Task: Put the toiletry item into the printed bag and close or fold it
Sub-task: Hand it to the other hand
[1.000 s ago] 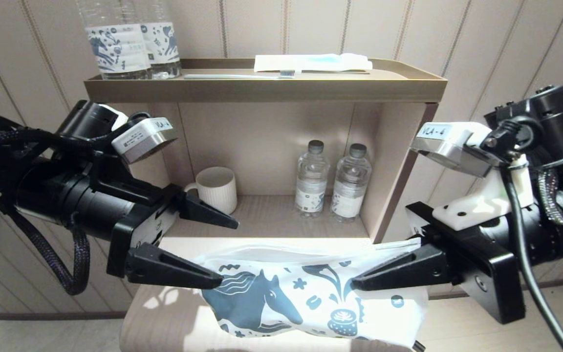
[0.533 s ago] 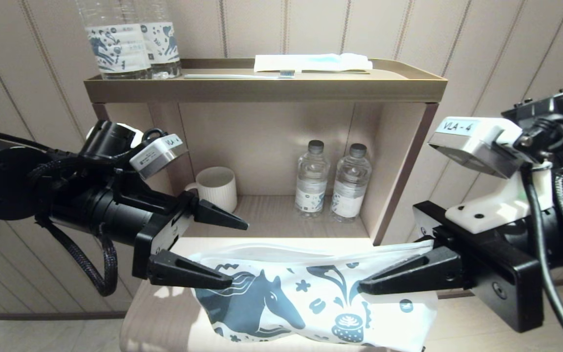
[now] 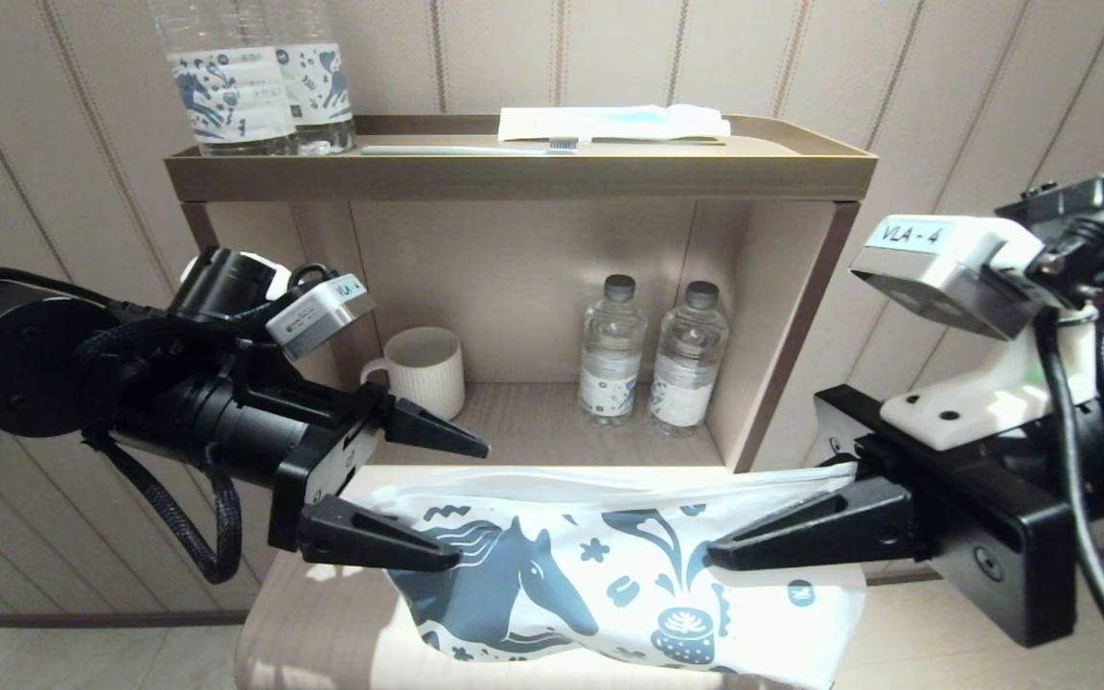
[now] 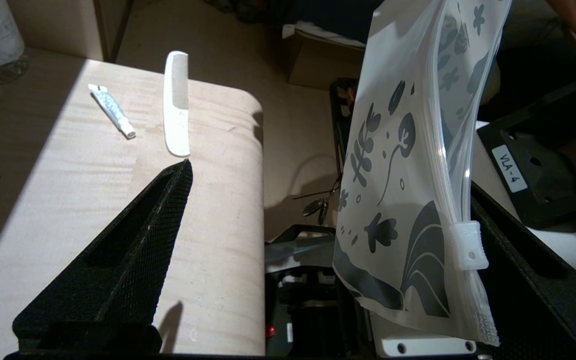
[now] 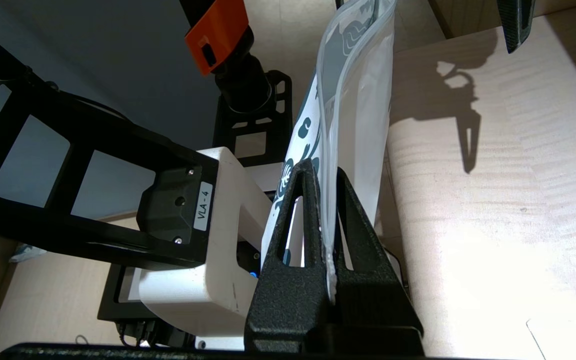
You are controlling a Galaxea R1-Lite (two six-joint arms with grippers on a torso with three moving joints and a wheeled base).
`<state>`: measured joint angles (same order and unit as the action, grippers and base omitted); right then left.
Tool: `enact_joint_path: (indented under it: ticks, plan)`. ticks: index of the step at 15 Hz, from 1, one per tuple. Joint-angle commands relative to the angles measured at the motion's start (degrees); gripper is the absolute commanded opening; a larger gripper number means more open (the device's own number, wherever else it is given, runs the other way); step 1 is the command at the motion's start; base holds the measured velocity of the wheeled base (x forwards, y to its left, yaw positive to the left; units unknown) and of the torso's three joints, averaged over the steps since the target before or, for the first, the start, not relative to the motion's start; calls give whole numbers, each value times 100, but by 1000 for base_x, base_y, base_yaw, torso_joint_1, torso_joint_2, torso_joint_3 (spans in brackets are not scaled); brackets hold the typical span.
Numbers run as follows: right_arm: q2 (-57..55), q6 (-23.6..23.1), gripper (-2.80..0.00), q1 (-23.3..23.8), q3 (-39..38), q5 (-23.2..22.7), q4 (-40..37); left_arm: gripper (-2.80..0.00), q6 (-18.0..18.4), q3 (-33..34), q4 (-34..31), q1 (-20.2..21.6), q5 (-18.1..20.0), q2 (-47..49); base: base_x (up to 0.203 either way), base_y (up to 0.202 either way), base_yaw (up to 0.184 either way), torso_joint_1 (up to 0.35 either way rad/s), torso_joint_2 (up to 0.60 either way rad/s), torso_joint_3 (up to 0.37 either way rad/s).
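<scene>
The printed bag [image 3: 609, 585] hangs over the pale table [image 3: 322, 623], a dark blue horse on its side. My right gripper [image 3: 720, 554] is shut on the bag's right top edge; the right wrist view shows its fingers [image 5: 324, 170] pinching the zip strip. My left gripper [image 3: 471, 503] is open, and the bag's left end sits between its fingers. In the left wrist view the bag [image 4: 403, 150] and its zip slider [image 4: 468, 245] lie near one finger. The toiletry item [image 4: 177, 102], a flat white comb, lies on the table beyond the open left gripper [image 4: 328, 175]. The bag hides it in the head view.
A small white tube [image 4: 112, 110] lies beside the comb. Behind the table stands a shelf unit [image 3: 514, 177] with two water bottles [image 3: 648, 359] and a ribbed mug [image 3: 425, 369] inside. A toothbrush [image 3: 466, 149], a packet [image 3: 609, 123] and two labelled bottles [image 3: 255, 81] rest on top.
My left gripper has moved right and slightly down, closer around the bag's left end. The right gripper and the bag have shifted a little to the right.
</scene>
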<state>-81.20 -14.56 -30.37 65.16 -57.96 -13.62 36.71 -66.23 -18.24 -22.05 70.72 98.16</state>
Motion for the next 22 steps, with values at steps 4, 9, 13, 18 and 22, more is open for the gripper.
enact_joint_path:
  ticks: [4, 9, 13, 18, 22]
  plan:
    - [-71, -12, -280, 13, -3, -31, 43, 0, 30, -4, -13, -1, 56, 27, 0, 0, 0, 0, 0, 0]
    - [-115, -12, -280, 13, 41, -31, 52, -280, 82, 14, -5, -1, 47, 37, 0, 0, 0, 0, 0, 0]
    - [-124, -12, -280, 22, 41, -31, 61, -280, 82, 14, -5, -1, 47, 63, 0, 0, 0, 0, 0, 0]
    - [-229, -12, -280, -4, 41, -31, 52, -280, 91, 49, -5, -10, 39, 63, 0, 0, 0, 0, 0, 0]
    - [-292, 5, -280, -5, 13, -31, 52, -280, 91, 40, -5, -10, 29, 81, 0, 0, 0, 0, 0, 0]
